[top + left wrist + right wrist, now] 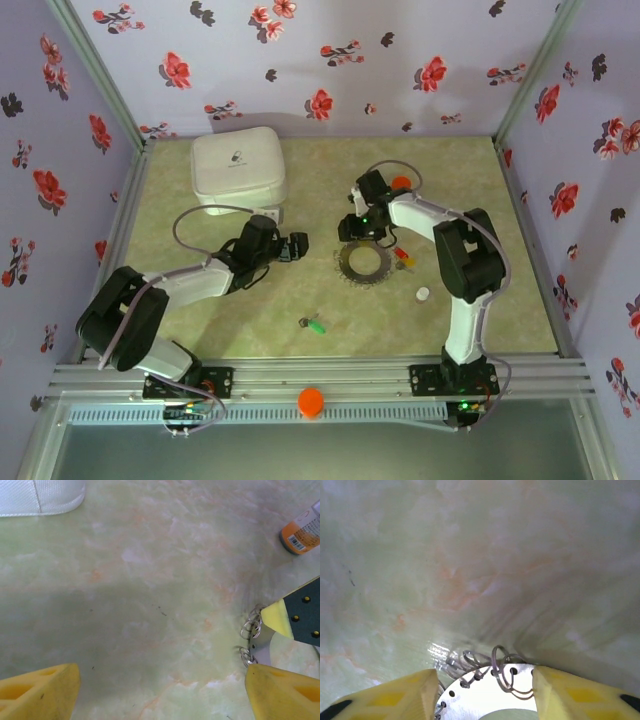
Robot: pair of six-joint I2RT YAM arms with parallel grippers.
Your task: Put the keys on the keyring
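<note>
1. One keyring [363,263] lies flat; the right gripper [485,700] straddles its far edge, fingers apart; whether it pinches, I cannot tell.
2. Left gripper [160,695] hangs spread, empty, just beside.
3. Ring-securing step; next likely needs a firm pinch, then the green key [316,325].

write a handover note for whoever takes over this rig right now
Left gripper: jaws open, empty, raised beside the keyring's left edge.
Right gripper: jaws apart over the keyring's far edge, no clamp that I can see.
Keyring lies flat on the table. Green key lies loose nearer the bases; red key and yellow key lie just right of the ring.
Done: no key threaded yet.
Left: steady the ring, pick up each key, thread it on.
</note>
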